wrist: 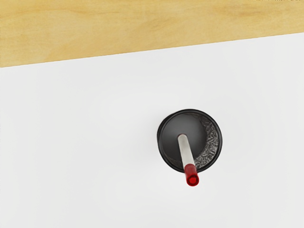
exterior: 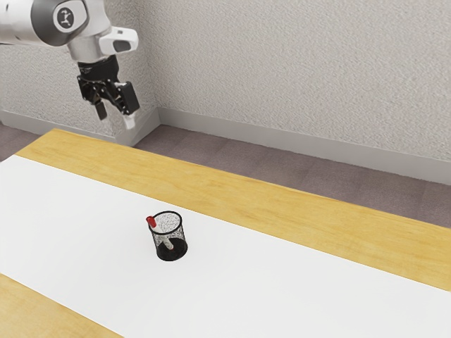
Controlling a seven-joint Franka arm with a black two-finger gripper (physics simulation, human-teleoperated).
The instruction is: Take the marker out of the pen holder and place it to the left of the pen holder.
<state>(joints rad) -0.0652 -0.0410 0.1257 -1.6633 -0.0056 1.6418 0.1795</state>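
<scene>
Well, the hand (exterior: 115, 116), black and two-fingered, hangs wide and unloaded, high up and well apart from the pen holder, with a clear gap between its fingers. The white and grey arm (exterior: 88, 47) above it bears a round dark badge (exterior: 66, 17) with a pale mark in it, too small to make out.

Out on the surface (exterior: 232, 184), pale yellow wood crossed by a broad, smooth white strip (exterior: 282, 296), stands the round black mesh pen holder (exterior: 171, 251), upright on the white. In it is the slim white marker with a red end (wrist: 187, 152), tilted: its white end reaches down inside, while the red end sticks up and out over the rim, on the exterior view's left side of the holder. The wrist view looks down into the holder's dark inside.

Farther out come a rough light-grey wall (exterior: 303, 70), a plain grey baseboard (exterior: 282, 141) and a dull purplish floor (exterior: 232, 155).
</scene>
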